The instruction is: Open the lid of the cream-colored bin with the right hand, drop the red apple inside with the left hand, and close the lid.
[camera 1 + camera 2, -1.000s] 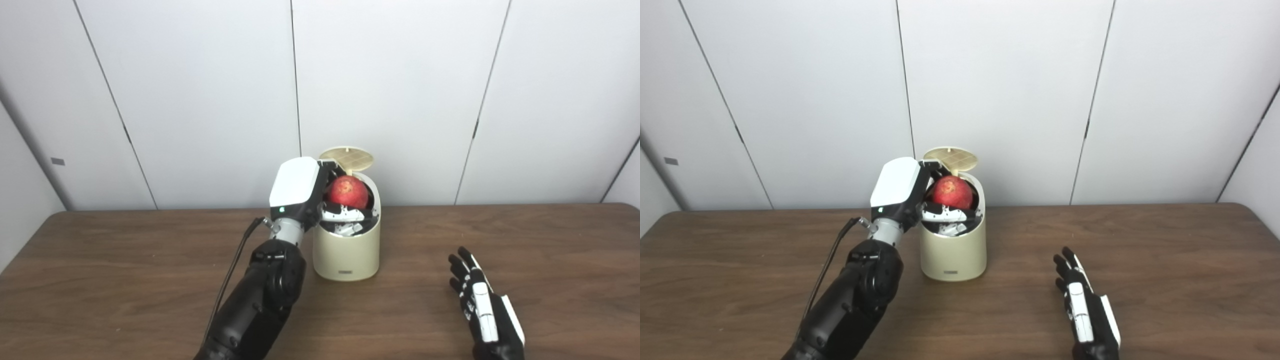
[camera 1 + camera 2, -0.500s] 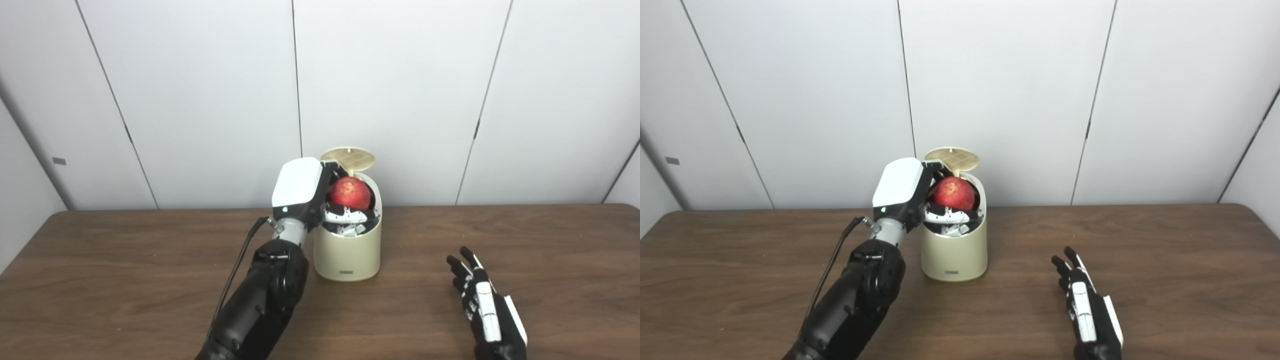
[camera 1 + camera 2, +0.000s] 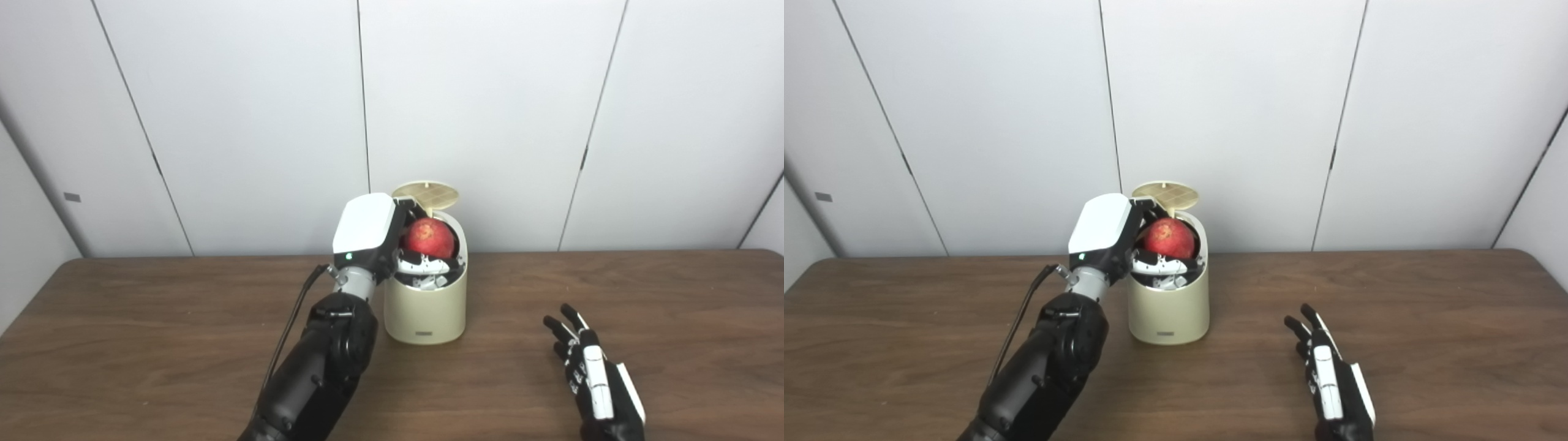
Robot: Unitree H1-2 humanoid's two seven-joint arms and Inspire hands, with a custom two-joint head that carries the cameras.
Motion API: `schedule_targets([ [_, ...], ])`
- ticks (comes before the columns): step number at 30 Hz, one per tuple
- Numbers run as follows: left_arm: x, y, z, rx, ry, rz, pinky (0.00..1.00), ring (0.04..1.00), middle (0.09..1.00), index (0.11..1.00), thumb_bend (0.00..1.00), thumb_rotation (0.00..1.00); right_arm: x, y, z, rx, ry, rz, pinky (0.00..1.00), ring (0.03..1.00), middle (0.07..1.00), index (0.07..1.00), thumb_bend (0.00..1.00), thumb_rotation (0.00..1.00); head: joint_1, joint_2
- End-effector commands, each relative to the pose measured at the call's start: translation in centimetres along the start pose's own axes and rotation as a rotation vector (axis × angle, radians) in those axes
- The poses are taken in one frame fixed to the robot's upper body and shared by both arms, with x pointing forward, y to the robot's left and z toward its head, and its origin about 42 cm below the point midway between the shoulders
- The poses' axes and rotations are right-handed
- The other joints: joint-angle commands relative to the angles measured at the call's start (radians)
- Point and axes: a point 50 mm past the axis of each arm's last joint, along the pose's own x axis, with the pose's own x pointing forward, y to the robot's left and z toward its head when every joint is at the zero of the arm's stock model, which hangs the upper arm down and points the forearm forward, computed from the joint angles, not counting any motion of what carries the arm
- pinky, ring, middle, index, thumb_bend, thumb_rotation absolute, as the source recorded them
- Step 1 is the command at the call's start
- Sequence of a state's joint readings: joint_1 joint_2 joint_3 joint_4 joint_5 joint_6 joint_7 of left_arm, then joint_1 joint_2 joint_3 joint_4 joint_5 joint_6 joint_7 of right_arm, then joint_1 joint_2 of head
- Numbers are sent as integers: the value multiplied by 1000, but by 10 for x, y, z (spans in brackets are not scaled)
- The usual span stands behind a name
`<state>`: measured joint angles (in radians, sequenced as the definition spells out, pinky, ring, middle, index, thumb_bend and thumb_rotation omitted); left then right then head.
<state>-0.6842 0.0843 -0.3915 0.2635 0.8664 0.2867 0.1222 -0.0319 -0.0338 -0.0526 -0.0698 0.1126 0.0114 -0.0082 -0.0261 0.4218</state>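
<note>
Left hand [image 3: 392, 245] fingers are covering the lower part of the red apple [image 3: 428, 237], so apple's underside isn't showing. Bin [image 3: 424, 309] interior is mostly blocked by hand & apple; can't tell what's inside. Left arm is getting cut off at bottom edge, and right hand [image 3: 597, 383] wrist is running off the bottom too. Small label on bin front is too tiny to read.

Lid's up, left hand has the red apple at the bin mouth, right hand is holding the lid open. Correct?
Not quite: in the left eye view the right hand is open, low over the table, away from the lid. The left hand does hold the red apple at the cream-colored bin mouth.
</note>
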Motion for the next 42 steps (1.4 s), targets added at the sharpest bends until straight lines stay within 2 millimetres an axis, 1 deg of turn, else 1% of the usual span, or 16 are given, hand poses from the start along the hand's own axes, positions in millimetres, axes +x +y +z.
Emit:
schedule_targets([
  [1,4,10,0,26,-16,16,542,653,712,691,1000,143,2,0,8,8,-34,8,984,952,862,921,503,944,-1,0],
  [5,3,10,1,37,-15,11,516,639,710,700,1000,168,2,-2,7,5,-35,16,997,958,866,934,497,945,-4,-1],
  [8,2,10,2,51,-12,2,531,665,726,706,1000,187,3,-5,4,-9,-40,25,1000,967,877,993,468,968,-3,2],
  [14,1,11,3,44,2,-39,591,725,768,714,1000,183,3,-9,2,6,-29,22,1000,966,864,1000,486,940,-3,4],
  [20,1,10,2,36,7,-32,590,719,757,698,1000,193,5,-10,1,-3,-33,20,1000,958,857,1000,495,927,-2,5],
  [22,1,10,2,25,11,-16,573,689,727,659,941,81,5,-10,0,-3,-29,20,1000,960,862,1000,507,934,0,4],
  [23,0,10,1,-6,12,1,569,683,721,650,926,58,5,-10,0,-3,-29,21,1000,961,863,1000,510,934,0,4],
  [24,-2,10,1,-45,15,15,524,626,676,571,728,52,5,-10,-1,0,-28,21,1000,961,864,1000,511,934,1,3],
  [25,-2,10,0,-74,17,25,475,563,612,523,624,26,5,-11,-1,2,-29,21,1000,962,866,1000,513,930,1,3],
  [26,-5,10,-1,-111,16,44,450,531,579,498,571,13,5,-11,-1,-1,-30,21,1000,962,867,1000,514,928,1,2],
  [27,-7,11,-1,-131,15,56,422,467,561,485,527,5,5,-11,-2,-3,-31,20,999,963,870,1000,511,934,2,2],
  [30,-11,12,-3,-205,-1,102,362,440,540,479,482,0,5,-12,-2,-12,-33,23,990,956,870,1000,513,944,5,1],
  [34,-16,19,-5,-256,-14,172,316,408,505,498,473,0,4,-13,-3,-10,-24,17,976,947,865,1000,522,932,11,3],
  [36,-17,24,-6,-292,-10,200,295,384,466,516,468,0,4,-14,-3,-10,-25,16,979,947,863,998,516,931,16,4],
  [40,-22,33,-7,-412,-14,266,375,408,474,487,477,0,4,-15,-1,-22,-21,22,968,943,865,994,524,938,21,4],
  [42,-25,35,-8,-456,-9,285,363,421,492,478,478,0,4,-15,-1,-21,-20,22,965,944,865,988,532,925,24,4],
])
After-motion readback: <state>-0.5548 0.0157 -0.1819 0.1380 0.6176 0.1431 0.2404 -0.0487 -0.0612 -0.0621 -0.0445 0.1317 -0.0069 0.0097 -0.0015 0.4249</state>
